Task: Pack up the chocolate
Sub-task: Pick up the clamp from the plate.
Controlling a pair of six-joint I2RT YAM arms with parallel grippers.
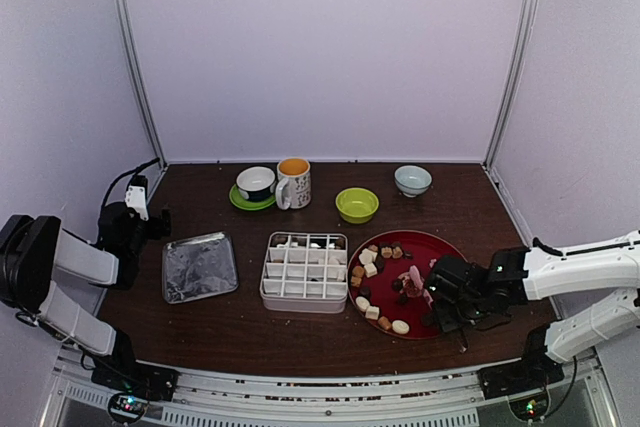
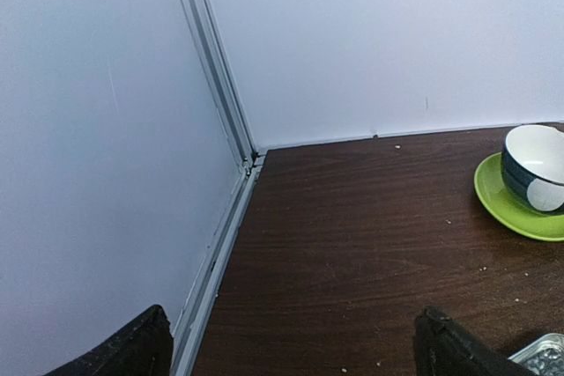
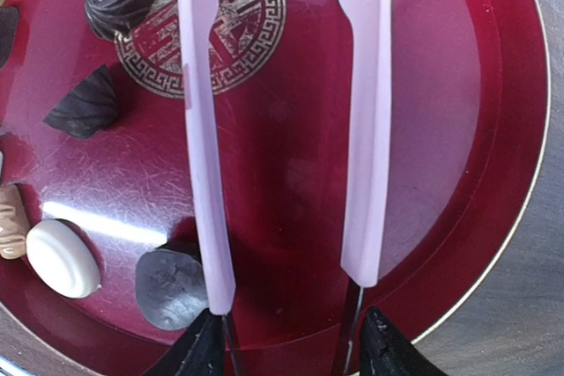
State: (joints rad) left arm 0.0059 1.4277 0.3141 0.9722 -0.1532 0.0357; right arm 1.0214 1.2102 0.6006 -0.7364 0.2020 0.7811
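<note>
Right pincer [image 3: 286, 350] clamping slim pink plastic tongs [image 3: 201, 147], blades half-spread. Small mixed-colour chocolate pieces [image 3: 63, 257] lying on round red plate [image 3: 441, 103], mostly its left half. I'm aiming to centre blades astride one piece before squeezing.

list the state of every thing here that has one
left gripper, open, empty
right gripper, shut on pink tongs
pink tongs, tips apart, gripping nothing
divided box, uncovered, chocolate seen in back row only
chocolate, mostly loose on red plate
silver tin, lying flat, empty
mug, upright
cup, upright on green saucer
green bowl, upright, empty
pale bowl, upright
</note>
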